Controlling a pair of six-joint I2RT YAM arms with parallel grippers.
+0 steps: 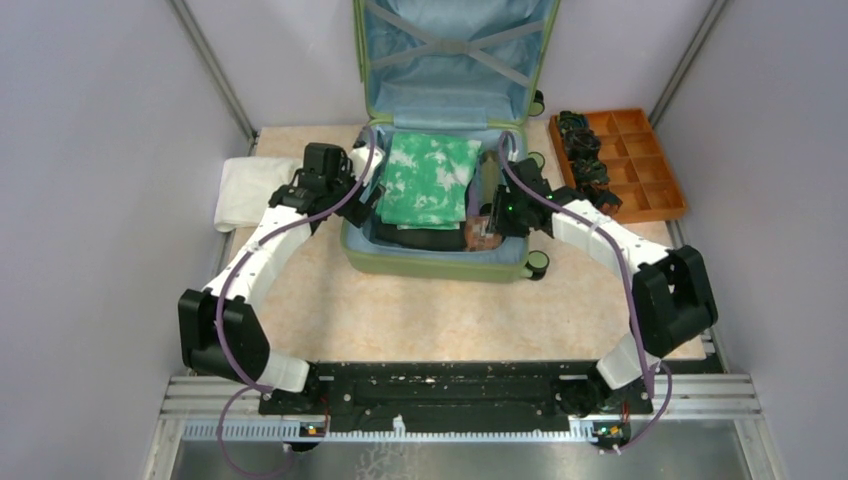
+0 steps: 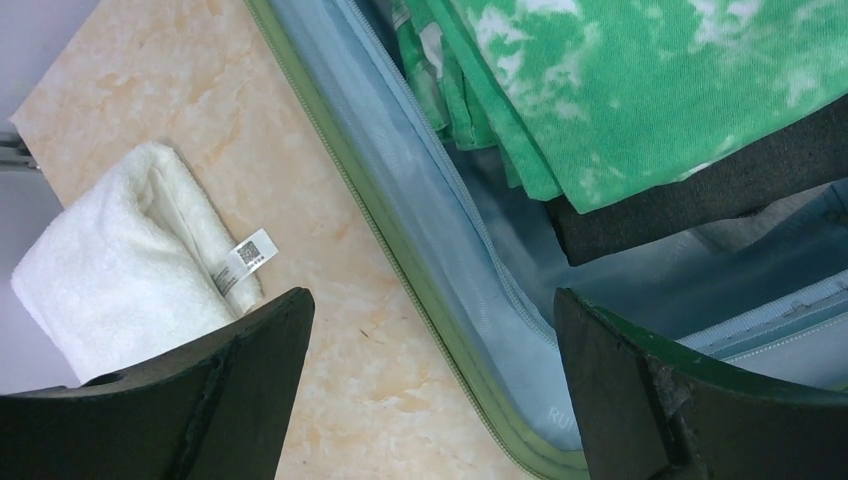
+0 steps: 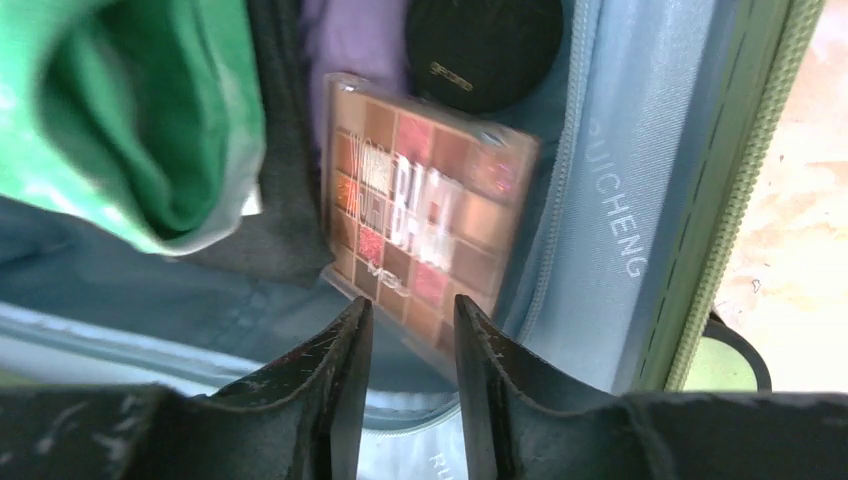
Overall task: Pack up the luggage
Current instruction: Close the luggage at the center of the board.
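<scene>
Light-green ribbed shell is what catches the eye: the luggage (image 1: 440,262) lies open in the middle of the table (image 1: 400,320), just beyond both arms. Its lid (image 1: 455,85) stands upright at the back, showing blue lining and crossed straps. The wheels (image 1: 537,264) are all at the right end, so its long axis runs left to right across the table, wheel end toward the orange tray (image 1: 655,195).

Inside the lower half a folded green-and-white mottled garment (image 1: 432,180) lies on top of a dark folded garment (image 1: 420,238). Along the right wall sits an eyeshadow palette (image 3: 425,205), tilted and blurred, with the round black end of an olive-green bottle just past it and something purple (image 3: 345,40) beside that. The tray, well right of the case, holds small black items (image 1: 585,150) in its left compartments.

A folded white towel (image 1: 250,190) lies on the table to the left, apart from the case.

The left gripper (image 2: 432,300) hangs spread wide over the case's left wall, one finger above the table near the towel, the other above the lining. The right gripper (image 3: 410,310) is inside the right end with its fingers drawn narrow. The palette's near corner is in line with the gap, and I cannot tell whether they pinch it.
</scene>
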